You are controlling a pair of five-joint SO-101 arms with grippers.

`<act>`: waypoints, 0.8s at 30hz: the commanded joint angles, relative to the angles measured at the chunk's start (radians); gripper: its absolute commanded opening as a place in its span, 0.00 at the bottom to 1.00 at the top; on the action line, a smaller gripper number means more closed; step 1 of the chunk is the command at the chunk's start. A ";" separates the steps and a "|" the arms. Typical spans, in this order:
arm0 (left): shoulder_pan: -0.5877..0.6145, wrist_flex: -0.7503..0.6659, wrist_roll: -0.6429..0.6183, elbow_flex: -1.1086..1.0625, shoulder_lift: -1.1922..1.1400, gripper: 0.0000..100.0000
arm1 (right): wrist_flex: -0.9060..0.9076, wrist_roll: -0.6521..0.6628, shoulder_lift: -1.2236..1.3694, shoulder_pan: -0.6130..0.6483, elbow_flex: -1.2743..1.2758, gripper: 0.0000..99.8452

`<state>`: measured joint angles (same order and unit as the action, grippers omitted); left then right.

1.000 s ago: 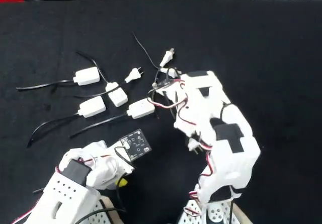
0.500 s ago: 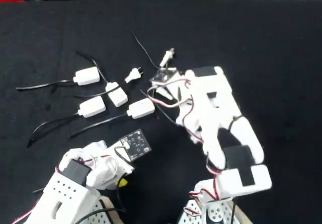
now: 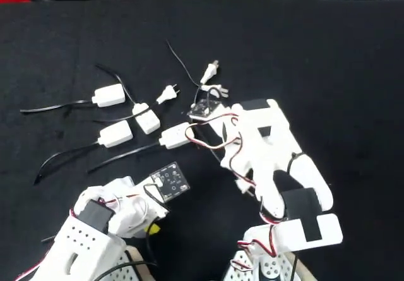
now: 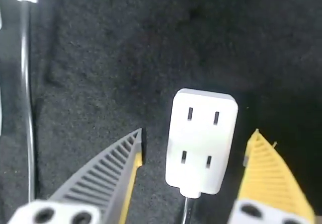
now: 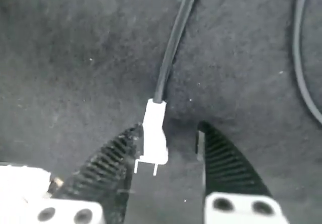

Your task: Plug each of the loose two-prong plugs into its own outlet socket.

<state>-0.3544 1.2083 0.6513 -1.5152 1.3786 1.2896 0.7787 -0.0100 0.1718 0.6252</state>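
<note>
In the right wrist view a white two-prong plug [image 5: 155, 133] on a black cable lies on the black cloth between my right gripper's [image 5: 168, 129] open black fingers, touching one finger and clear of the other. From above, that gripper [image 3: 203, 108] sits just behind this plug [image 3: 216, 91]. Three more loose plugs [image 3: 209, 71] [image 3: 167, 94] lie farther back. In the left wrist view my left gripper [image 4: 197, 132] is open, with a white outlet socket [image 4: 201, 138] lying between its fingers, gaps on both sides. I cannot tell which socket of the high view this is.
Several white sockets [image 3: 108, 95] [image 3: 147, 118] [image 3: 115, 134] [image 3: 177, 136] with thin black cables lie at the table's left middle. The left arm [image 3: 120, 215] is low at the front left, and the right arm's white body [image 3: 271, 161] spans the front centre.
My right arm has risen a little and opened its gripper. The left arm and the sockets have not moved.
</note>
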 commanded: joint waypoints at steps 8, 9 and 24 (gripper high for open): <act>0.010 0.006 0.009 -0.007 0.008 0.31 | 0.031 0.144 -0.031 -0.078 0.031 0.14; 0.010 0.006 0.009 -0.007 0.008 0.31 | 0.026 0.147 -0.031 -0.077 0.044 0.14; 0.010 0.005 0.009 -0.007 0.008 0.31 | -0.055 0.144 -0.031 -0.015 0.139 0.14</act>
<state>-0.3544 1.2083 0.6513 -1.5259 1.3817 1.2620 0.9183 -0.0269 0.1181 0.7419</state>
